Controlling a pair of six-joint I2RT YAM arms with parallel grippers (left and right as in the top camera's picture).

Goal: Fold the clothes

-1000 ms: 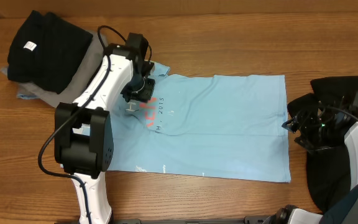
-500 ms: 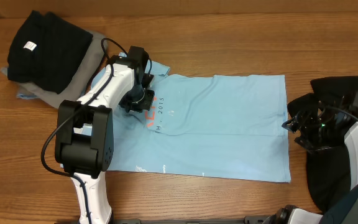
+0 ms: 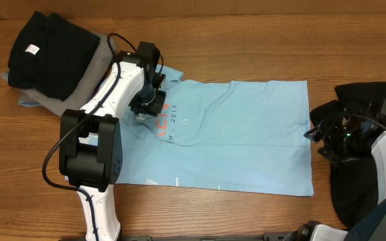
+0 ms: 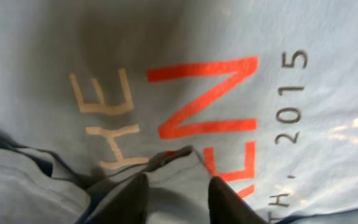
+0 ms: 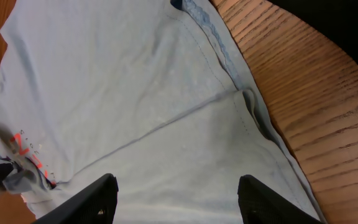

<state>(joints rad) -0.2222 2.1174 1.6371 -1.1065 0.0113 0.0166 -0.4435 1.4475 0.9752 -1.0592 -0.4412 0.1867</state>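
A light blue short-sleeved soft T-shirt [image 3: 246, 134] is lying spread out flat on the brown wooden desk [image 3: 246, 40]. Its neck end is being pointed at the left arm and its bottom edge at the right arm, so each end can be reached by one arm. The left hand [image 4: 179, 180] is being pressed down on the chest, right by the red and white letters [image 4: 210, 99]. A small ridge of blue cloth is being pushed up between its two fingers [image 4: 132, 199]. The fingers are standing a little apart, and it cannot be told whether the cloth is being pinched or only touched. This looks like a grab being tried near the neck, so that this end can be lifted and folded over. The right hand [image 5: 178, 186] is being held wide open and empty just above the bottom edge, likely to be used there next. A folded black garment [image 3: 45, 43] is being stored on a grey one [image 3: 94, 70] at the far left corner, out of the way, and more black cloth [image 3: 347, 197] is lying at the right.
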